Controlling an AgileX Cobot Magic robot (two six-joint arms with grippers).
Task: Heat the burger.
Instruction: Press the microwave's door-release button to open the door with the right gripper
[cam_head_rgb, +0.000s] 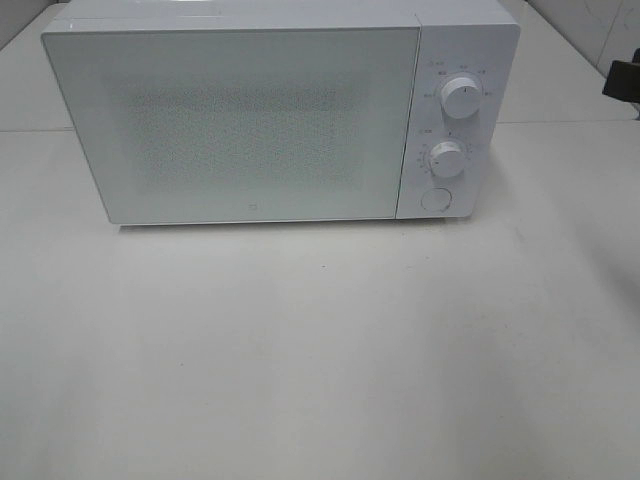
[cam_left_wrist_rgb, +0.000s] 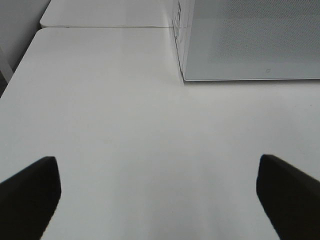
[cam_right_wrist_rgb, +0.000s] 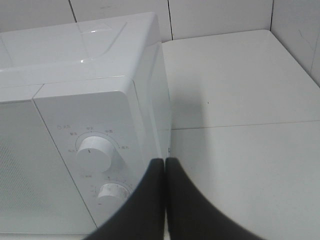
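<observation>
White microwave toward the back of a white counter, front facing the high camera. Door shut, its panel pale and frosted with a fine dotted mesh, nothing readable through it. Control strip to the right of the door: upper knob, lower knob beneath it, round button at the bottom.

Burger out of sight in all three views; no telling from these pictures whether behind the shut door or elsewhere.

Left pincer spread wide, its two dark fingers far apart, nothing between them but bare counter. Held low over the counter, short of the microwave's front left corner and well apart from it.

Right pincer pressed together, tips meeting in a thin seam, nothing pinched. Placed off to the right of the microwave's right front corner, tips seen well to the right of the knobs, above the lower knob and about level with the upper knob's lower part; contact with the casing not possible to judge. White tiled wall behind the counter's far edge.
</observation>
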